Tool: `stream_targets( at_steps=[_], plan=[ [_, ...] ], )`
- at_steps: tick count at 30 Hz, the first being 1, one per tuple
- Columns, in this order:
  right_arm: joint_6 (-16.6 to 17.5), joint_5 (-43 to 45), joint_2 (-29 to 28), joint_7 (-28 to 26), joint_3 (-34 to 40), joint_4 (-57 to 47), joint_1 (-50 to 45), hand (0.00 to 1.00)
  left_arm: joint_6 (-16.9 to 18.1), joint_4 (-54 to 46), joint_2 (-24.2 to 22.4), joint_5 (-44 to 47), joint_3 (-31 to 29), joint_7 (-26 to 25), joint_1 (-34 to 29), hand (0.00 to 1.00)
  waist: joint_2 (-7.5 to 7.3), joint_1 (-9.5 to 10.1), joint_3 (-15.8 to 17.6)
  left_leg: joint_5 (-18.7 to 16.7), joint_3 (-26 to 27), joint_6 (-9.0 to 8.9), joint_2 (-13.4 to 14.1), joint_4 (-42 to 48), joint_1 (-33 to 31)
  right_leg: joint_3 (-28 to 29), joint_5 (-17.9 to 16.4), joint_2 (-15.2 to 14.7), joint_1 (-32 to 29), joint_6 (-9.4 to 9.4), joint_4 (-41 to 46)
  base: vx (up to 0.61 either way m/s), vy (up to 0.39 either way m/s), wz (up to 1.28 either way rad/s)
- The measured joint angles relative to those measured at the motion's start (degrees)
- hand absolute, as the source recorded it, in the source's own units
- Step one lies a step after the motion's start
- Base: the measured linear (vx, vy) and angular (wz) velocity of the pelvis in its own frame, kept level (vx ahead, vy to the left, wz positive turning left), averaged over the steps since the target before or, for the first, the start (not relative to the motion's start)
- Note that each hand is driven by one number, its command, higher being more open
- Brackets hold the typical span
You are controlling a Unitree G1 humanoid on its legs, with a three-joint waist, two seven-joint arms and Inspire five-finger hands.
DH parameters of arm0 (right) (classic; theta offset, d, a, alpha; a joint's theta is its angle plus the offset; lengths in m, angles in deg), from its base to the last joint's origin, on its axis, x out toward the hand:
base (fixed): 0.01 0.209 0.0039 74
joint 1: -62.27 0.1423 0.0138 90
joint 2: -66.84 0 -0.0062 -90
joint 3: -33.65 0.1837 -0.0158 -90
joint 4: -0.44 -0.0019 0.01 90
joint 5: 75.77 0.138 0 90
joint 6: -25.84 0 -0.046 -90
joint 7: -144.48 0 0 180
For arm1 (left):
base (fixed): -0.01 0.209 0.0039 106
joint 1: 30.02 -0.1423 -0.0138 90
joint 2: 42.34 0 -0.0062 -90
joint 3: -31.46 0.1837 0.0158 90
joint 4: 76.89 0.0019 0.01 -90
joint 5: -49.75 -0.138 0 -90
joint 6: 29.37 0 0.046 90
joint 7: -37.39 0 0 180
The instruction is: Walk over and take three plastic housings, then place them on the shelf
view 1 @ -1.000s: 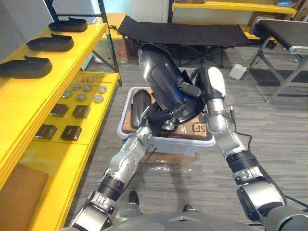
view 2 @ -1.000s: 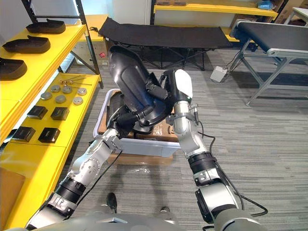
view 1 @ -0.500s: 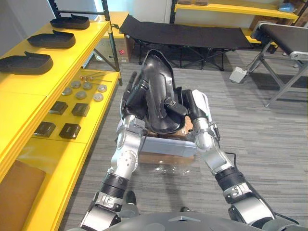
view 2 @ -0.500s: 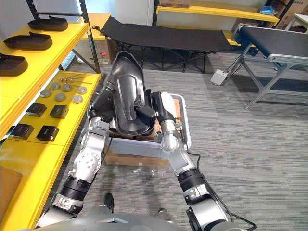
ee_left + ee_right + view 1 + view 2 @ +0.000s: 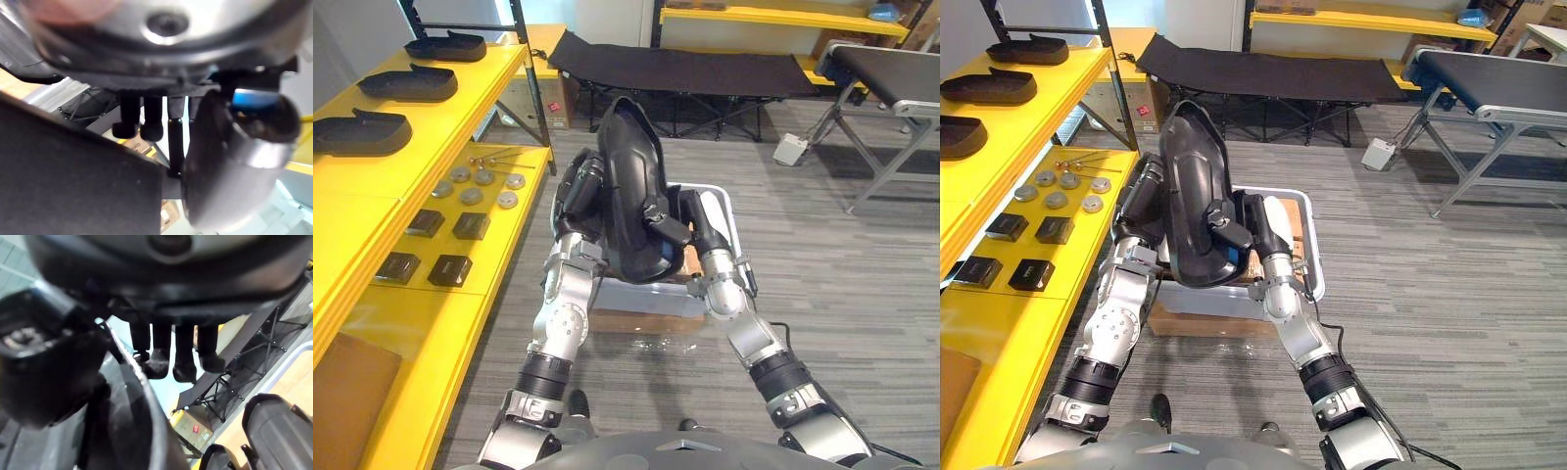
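The plastic housing (image 5: 631, 186) has come up out of the white bin (image 5: 732, 217) and been turned. A second ago it leaned away toward the left with its rounded back to us; now it stands nearly upright in front of the chest, drawn in closer above the bin. We see it carried between both hands. The left robot hand (image 5: 579, 191) has shifted from below the piece to its left rim and curls there. The right robot hand (image 5: 677, 217) clamps the lower right edge, thumb over the near face and fingers behind. The whole view has shifted slightly too, so we take that as the head moving. We judge the pick as done for this piece, and what remains is a turn to the yellow shelf (image 5: 460, 103) on the left. Three housings (image 5: 362, 132) already lie in a row on its top level, with bare yellow surface nearer us.
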Motion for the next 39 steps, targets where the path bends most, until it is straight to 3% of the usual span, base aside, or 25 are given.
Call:
stream_targets(
  at_steps=[1,8,15,23,29,31,36,37,39],
  plan=[
    [0.0,0.1,0.6,0.3,0.0,0.0,-0.2,0.00,-0.4,0.4,0.4,0.0,0.5,0.1,0.3,1.00,-0.01,0.02,0.0,0.0,0.0,-0.02,0.0,0.0,0.0,0.1,0.1,0.0,0.0,0.21,0.0,0.00,0.000,0.00],
    [0.0,0.2,2.3,0.3,0.8,0.0,-0.5,0.00,-3.5,2.3,2.7,0.1,1.8,1.6,1.1,1.00,0.04,0.05,0.0,-0.1,0.2,-0.15,0.1,0.0,0.0,0.3,0.4,0.2,0.1,0.31,-0.9,0.00,0.001,-0.01],
    [0.0,-0.1,4.0,0.1,2.0,-0.1,-0.4,0.00,-4.5,3.7,3.6,0.2,2.2,2.3,1.1,1.00,0.06,0.20,0.0,-0.1,0.2,-0.02,0.0,0.0,0.0,0.4,0.5,0.2,0.2,0.34,-0.9,0.00,0.000,0.00],
    [0.0,-2.6,6.7,-1.9,4.7,-4.7,0.8,0.00,-4.8,2.6,3.1,2.8,0.8,5.2,-3.6,1.00,0.94,-0.21,-0.5,-0.2,0.8,-0.25,-0.1,0.0,0.7,0.9,0.0,0.2,0.0,0.10,0.2,0.00,0.009,-0.04],
    [1.5,-2.6,8.0,-2.1,6.3,-7.8,1.1,0.00,-4.5,0.0,0.3,7.9,-1.1,5.0,-5.2,1.00,1.54,-0.23,-0.8,-0.4,0.7,-0.54,-0.1,0.0,0.7,0.7,-0.4,0.2,-0.3,-0.23,0.2,0.00,0.000,0.00],
    [2.3,-2.6,8.0,-2.1,6.6,-7.8,1.1,0.00,-3.4,-0.9,-0.1,8.9,-1.4,3.1,-5.2,1.00,1.77,-0.23,-1.0,-0.4,0.7,-0.51,-0.1,0.0,0.7,0.7,-0.5,0.2,-0.3,-0.15,0.2,0.00,0.000,0.00],
    [2.4,-2.6,7.9,-3.0,7.9,-8.4,1.1,0.00,3.0,-0.9,-2.7,12.1,-6.0,-3.9,-5.3,1.00,1.84,-0.38,-1.0,-0.4,0.8,-0.50,-0.1,0.0,0.7,0.7,-0.4,0.2,-0.3,-0.16,0.2,0.00,0.000,0.00],
    [2.4,-2.6,7.8,-3.7,10.1,-8.9,1.0,0.00,8.8,-0.7,-3.3,16.9,-12.4,-5.2,-5.5,1.00,1.83,-0.69,-1.0,-0.3,0.8,-0.34,-0.1,0.0,0.7,0.7,-0.2,0.2,-0.3,0.14,0.1,0.00,0.000,0.00],
    [2.4,-2.6,7.8,-3.7,11.4,-9.0,1.0,0.00,11.5,-0.7,-3.3,19.2,-14.2,-5.1,-5.5,1.00,1.82,-0.55,-1.0,-0.2,0.8,-0.29,-0.1,0.0,0.7,0.6,-0.2,0.2,-0.3,0.15,0.1,0.00,0.000,0.00]
  ],
)
